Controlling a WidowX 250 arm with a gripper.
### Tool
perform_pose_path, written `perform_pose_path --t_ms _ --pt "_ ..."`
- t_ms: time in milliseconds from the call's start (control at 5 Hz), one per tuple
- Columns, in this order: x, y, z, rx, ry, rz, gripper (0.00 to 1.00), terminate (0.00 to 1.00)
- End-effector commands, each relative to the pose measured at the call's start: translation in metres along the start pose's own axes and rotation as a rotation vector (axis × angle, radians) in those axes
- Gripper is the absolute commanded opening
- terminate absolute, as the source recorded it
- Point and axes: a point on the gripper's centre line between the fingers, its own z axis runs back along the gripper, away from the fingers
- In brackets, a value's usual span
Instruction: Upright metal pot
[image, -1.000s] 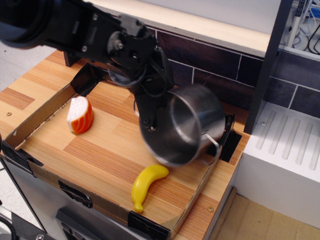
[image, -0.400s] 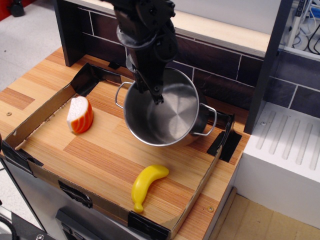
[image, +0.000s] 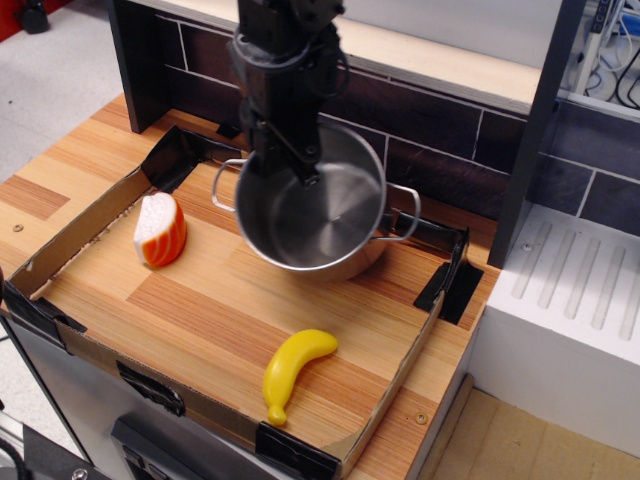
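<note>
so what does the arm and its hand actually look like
The arm is black all over, built from blocky, boxy segments with a matte to slightly glossy finish. Thin dark cables loop along its side near the wrist. It narrows toward the hand, which ends in slim dark fingers. No coloured markings, labels or coverings are visible on it in this view.

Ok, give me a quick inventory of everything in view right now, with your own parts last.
metal pot: one, shiny steel, tilted with its opening facing forward, back centre of the tray
toy banana: one, yellow, front of the tray
salmon sushi piece: one, orange and white, left side of the tray
cardboard tray: one, brown with black taped corners, on the wooden table
tiled backsplash: dark, behind the tray
white unit: one, right of the table
gripper: one, black, at the pot's rim
</note>
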Motion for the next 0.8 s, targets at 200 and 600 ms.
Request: perform_pose_path --t_ms 200,600 --pt "-0.026 0.009 -0.009 -0.012 0.071 0.079 0.0 0.0" --pt "-0.028 0.015 -0.022 0.024 0.075 0.116 1.0 0.0"
